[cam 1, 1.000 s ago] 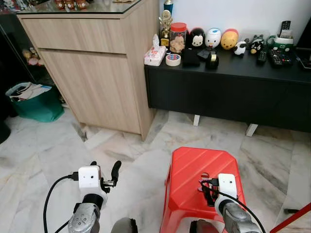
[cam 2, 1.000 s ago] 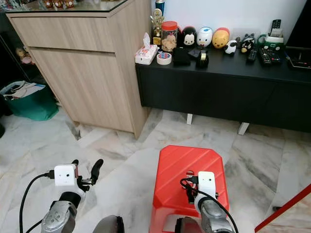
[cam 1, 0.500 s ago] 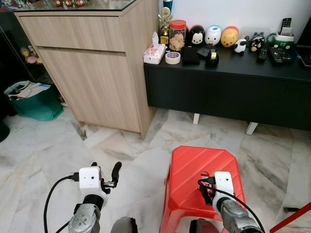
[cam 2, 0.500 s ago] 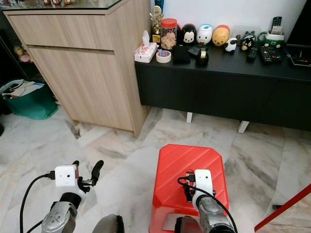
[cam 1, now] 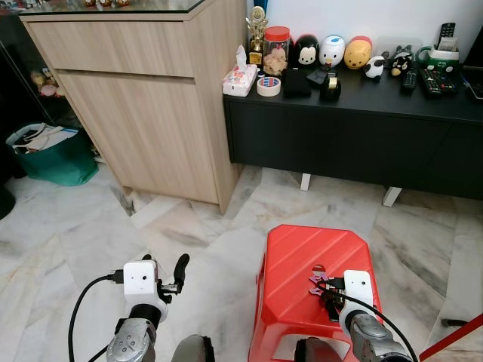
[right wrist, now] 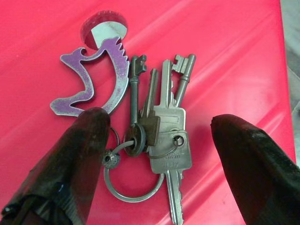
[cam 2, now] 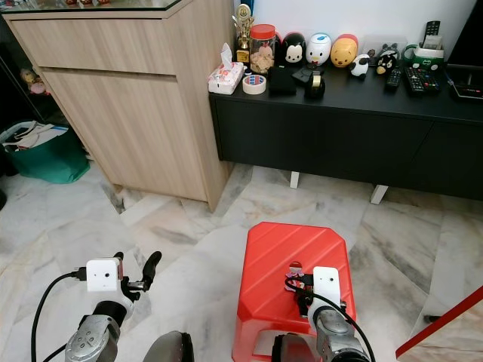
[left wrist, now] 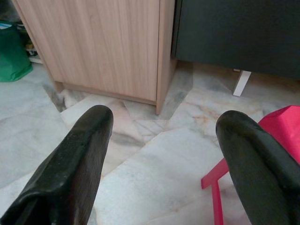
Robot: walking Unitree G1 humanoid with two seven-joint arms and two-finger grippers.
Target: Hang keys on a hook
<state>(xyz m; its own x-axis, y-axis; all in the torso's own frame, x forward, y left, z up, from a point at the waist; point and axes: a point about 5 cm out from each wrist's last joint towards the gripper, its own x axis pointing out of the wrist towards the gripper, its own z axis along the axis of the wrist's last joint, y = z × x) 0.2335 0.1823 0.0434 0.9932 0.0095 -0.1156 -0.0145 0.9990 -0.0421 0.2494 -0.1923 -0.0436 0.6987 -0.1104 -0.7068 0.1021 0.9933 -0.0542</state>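
Observation:
A bunch of metal keys (right wrist: pixel 157 136) on a ring, with a purple cut-out tag (right wrist: pixel 93 79), lies flat on the top of a red plastic stool (cam 1: pixel 302 253). In the head views the keys (cam 1: pixel 317 280) show as a small purple and dark spot. My right gripper (cam 1: pixel 327 294) hovers just over them, open. Its two black fingers (right wrist: pixel 61 173) stand on either side of the bunch, apart from it. My left gripper (cam 1: pixel 163 265) is held low over the marble floor to the left of the stool, open and holding nothing.
A tall wooden cabinet (cam 1: pixel 143 98) stands ahead on the left. A low black sideboard (cam 1: pixel 355 136) with toys, a jar and tape runs along the wall. A green bag (cam 1: pixel 53 158) sits at the far left, and a red bar (cam 1: pixel 453 339) crosses the bottom right corner.
My right gripper has shifted slightly to the right over the stool, and the purple tag now shows in front of it. The left arm has not moved.

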